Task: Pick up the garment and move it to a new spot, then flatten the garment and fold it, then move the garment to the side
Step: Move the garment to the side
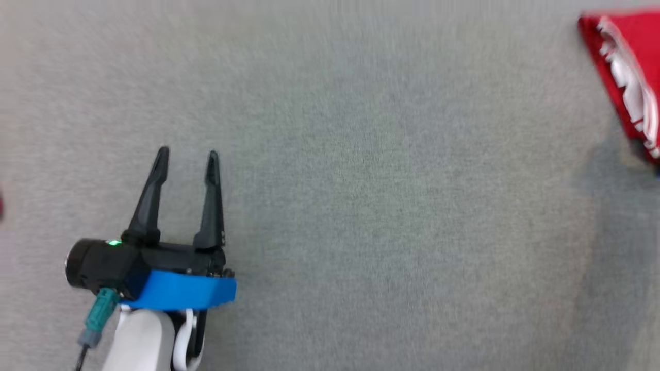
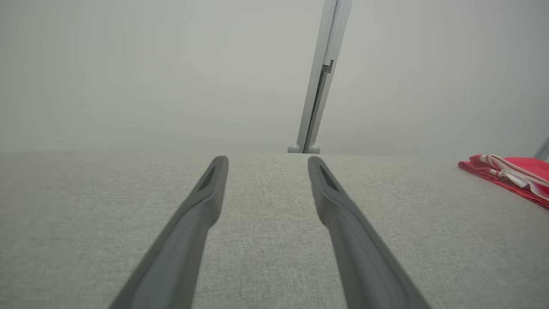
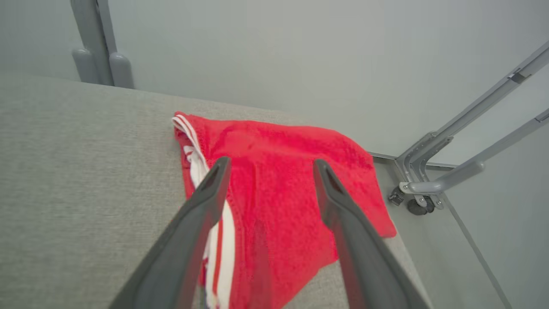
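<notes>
Red white-striped garment at the table corner under right gripper, jaws spread; left gripper well apart, jaws likewise spread.

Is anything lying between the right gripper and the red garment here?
Nothing visible. In the right wrist view, the right gripper has its open fingers pointing straight at the red garment. The garment lies folded near a corner of the table, with red and white cloth showing between the two fingers.
</notes>
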Controlling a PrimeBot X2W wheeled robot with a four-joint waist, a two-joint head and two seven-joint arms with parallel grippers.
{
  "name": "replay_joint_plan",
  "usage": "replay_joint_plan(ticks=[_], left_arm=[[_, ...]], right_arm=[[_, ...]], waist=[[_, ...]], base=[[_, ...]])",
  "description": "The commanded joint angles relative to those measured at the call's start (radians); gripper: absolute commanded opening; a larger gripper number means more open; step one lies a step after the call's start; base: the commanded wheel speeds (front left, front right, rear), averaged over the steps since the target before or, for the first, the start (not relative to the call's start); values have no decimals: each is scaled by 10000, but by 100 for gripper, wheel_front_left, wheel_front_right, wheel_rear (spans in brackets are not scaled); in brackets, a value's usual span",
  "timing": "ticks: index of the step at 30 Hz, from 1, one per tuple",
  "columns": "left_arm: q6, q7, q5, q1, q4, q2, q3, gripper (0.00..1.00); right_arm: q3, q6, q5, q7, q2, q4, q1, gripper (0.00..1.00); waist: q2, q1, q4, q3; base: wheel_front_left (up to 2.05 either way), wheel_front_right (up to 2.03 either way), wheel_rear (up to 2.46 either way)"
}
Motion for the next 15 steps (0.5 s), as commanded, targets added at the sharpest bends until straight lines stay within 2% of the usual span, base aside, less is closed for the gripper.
replay_joint_plan(ticks=[1,7,15], left_arm=[[-12,-18,-52,271,165,-77,114,100],[-23,-21,-180,1206,697,-252,561,100],[84,-22,-220,1886,1162,-452,841,100]], right_arm=[[68,-2,299,-84,308,-465,713,100],[654,-2,1519,-134,1489,-2628,3174,100],[1018,-1,2471,-491,2259,-5073,5846,100]], waist=[[-5,0,-323,-819],[-5,0,-217,-2265],[-5,0,3,-3536]], base=[[0,0,0],[0,0,0],[0,0,0]])
